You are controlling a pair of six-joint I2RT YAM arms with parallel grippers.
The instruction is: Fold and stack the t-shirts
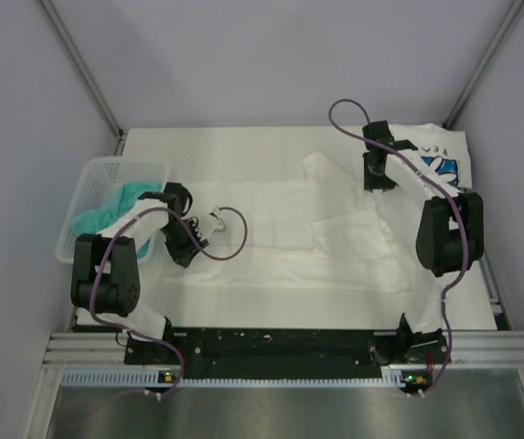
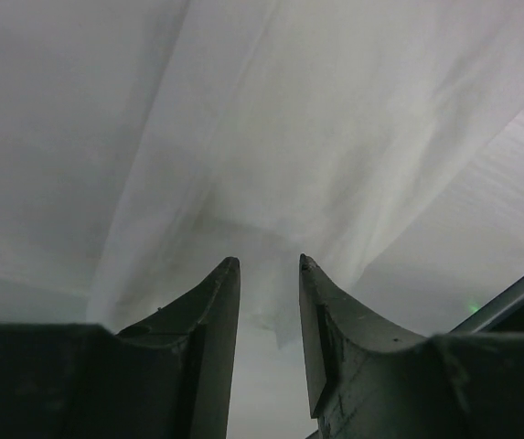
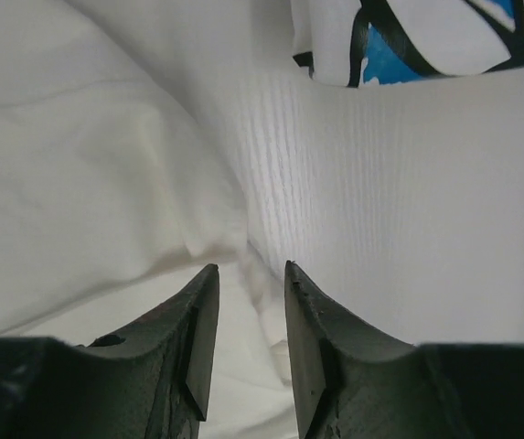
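A large white t-shirt (image 1: 307, 242) lies spread flat across the table, with no print showing. My left gripper (image 1: 182, 252) is at its left edge, open, with a cloth corner (image 2: 284, 320) lying between the fingers (image 2: 269, 263). My right gripper (image 1: 372, 186) is at the shirt's far right part, open and low over a cloth fold (image 3: 248, 267). The white tee with blue daisy print (image 1: 437, 163) lies at the back right; its edge also shows in the right wrist view (image 3: 408, 41). The teal-green tee (image 1: 113, 208) sits in the basket.
A white mesh basket (image 1: 106, 172) stands at the left, close to my left arm. Grey walls with metal frame posts enclose the table. A black rail (image 1: 271, 343) runs along the near edge between the arm bases.
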